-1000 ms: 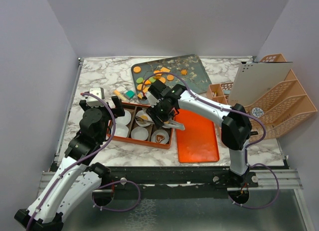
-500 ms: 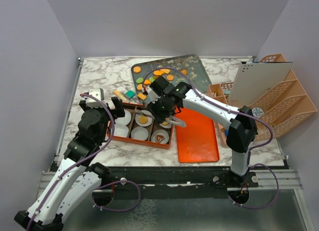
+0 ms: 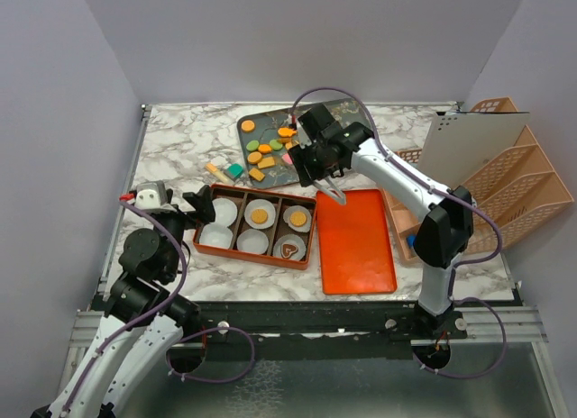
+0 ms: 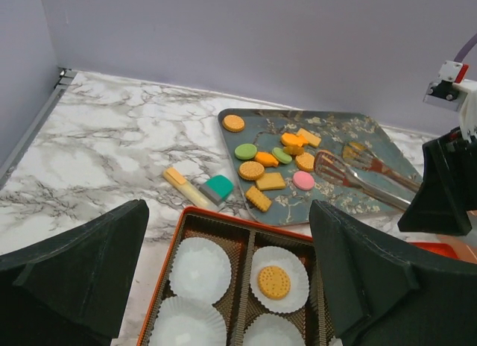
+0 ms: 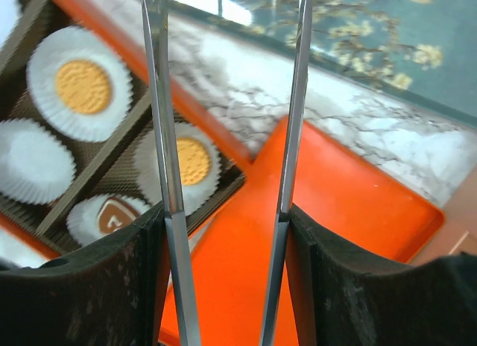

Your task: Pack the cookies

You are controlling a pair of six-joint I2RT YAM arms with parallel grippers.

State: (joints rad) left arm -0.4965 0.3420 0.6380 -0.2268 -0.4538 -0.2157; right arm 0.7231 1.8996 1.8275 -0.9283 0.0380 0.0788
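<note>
Three cookies (image 3: 260,216) face-up in paper cups (image 3: 253,242), others flat on tray (image 4: 268,124). My right fingers (image 5: 350,286) clamp tongs (image 5: 170,182), tips pointing away; left fingers (image 4: 82,264) wide apart.

Overhead rear view, two wrist close-ups

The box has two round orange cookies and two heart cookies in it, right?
Not quite. The box does hold two round orange cookies, but only one heart cookie, which sits at the near end of the right compartment. The top external view shows all three compartments, and the other three paper cups have nothing in them.
</note>
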